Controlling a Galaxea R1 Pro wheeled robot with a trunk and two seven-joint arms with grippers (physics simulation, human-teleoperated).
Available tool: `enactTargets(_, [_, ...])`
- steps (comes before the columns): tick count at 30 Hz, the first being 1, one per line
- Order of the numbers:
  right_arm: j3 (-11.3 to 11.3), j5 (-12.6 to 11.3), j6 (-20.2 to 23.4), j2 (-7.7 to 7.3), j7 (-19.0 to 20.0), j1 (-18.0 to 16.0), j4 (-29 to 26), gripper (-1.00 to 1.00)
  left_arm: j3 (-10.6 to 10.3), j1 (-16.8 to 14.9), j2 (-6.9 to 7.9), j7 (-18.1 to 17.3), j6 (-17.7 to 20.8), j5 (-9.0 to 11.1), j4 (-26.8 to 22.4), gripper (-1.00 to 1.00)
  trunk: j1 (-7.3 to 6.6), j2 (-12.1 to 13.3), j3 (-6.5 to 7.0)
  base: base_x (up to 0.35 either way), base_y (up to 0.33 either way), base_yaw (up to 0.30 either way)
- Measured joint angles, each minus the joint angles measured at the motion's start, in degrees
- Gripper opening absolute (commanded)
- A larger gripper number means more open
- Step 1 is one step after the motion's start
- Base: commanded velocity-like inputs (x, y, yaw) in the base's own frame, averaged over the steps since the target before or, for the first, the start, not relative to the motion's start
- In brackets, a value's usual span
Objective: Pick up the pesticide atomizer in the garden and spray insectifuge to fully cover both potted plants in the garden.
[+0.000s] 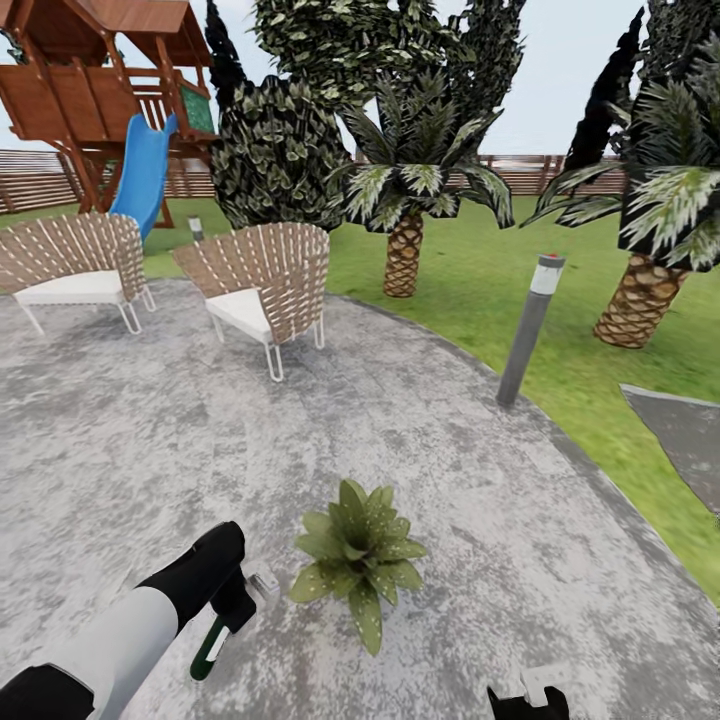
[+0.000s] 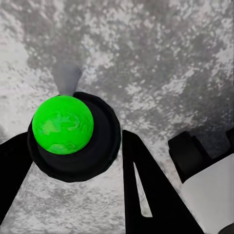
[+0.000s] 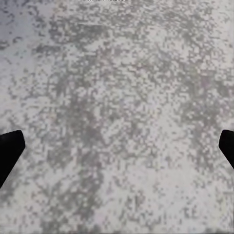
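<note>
1. Left arm, black and white, reaches in from the lower left of the head view. Left gripper (image 1: 232,610) has its fingers clamped on the pesticide atomizer (image 1: 213,642), which hangs tilted, dark green body with a white band pointing down and to the left, a whitish trigger head (image 1: 262,583) up beside the gripper.
2. Left wrist view: behind an off-centre bright green ball shows the atomizer's dark round end, held between the two black fingers (image 2: 146,190), above the grey patio.
3. Atomizer sits just left of a potted plant (image 1: 358,553), trigger head pointing toward it, close to the nearest leaves but apart from them.
4. That plant is a low rosette of broad pointed green leaves standing on the round grey stone patio (image 1: 480,470). Fine pale specks, the insectifuge (image 1: 385,520), dot several leaves. Pot hidden under the foliage.
5. Right gripper (image 1: 528,698) at the bottom edge of the head view. Right wrist view: two dark fingertips (image 3: 9,151) at opposite edges, spread wide with nothing between them, bare stone below.
6. Surroundings: two woven chairs (image 1: 262,285) at the patio's far side, a grey bollard lamp (image 1: 531,328) at its rim, green lawn (image 1: 470,270), palm trees (image 1: 405,215), a playhouse (image 1: 110,90) with a blue slide, a slatted fence (image 1: 540,172) behind.
</note>
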Motion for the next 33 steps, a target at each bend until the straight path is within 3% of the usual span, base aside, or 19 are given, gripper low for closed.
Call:
enactTargets(8, [0.0, 0.0, 0.0, 0.00, 0.0, 0.0, 0.0, 1.00, 0.0, 0.2, 0.07, 0.0, -0.2, 0.0, 0.5, -1.00, 0.01, 0.0, 0.00, 0.139, 0.200, -0.256])
enactTargets(27, [0.0, 0.0, 0.0, 0.00, 0.0, 0.0, 0.0, 1.00, 0.0, 2.3, 0.35, 0.1, -1.1, -0.1, 0.9, -1.00, 0.02, 0.0, 0.00, 0.001, 0.003, -0.028])
enactTargets(33, [0.0, 0.1, 0.0, 0.04, 0.0, 0.0, -0.1, 1.00, 0.1, 2.2, 0.26, 0.5, -1.0, 0.0, 0.3, -1.00, 0.04, 0.0, 0.00, -0.200, 0.155, -0.128])
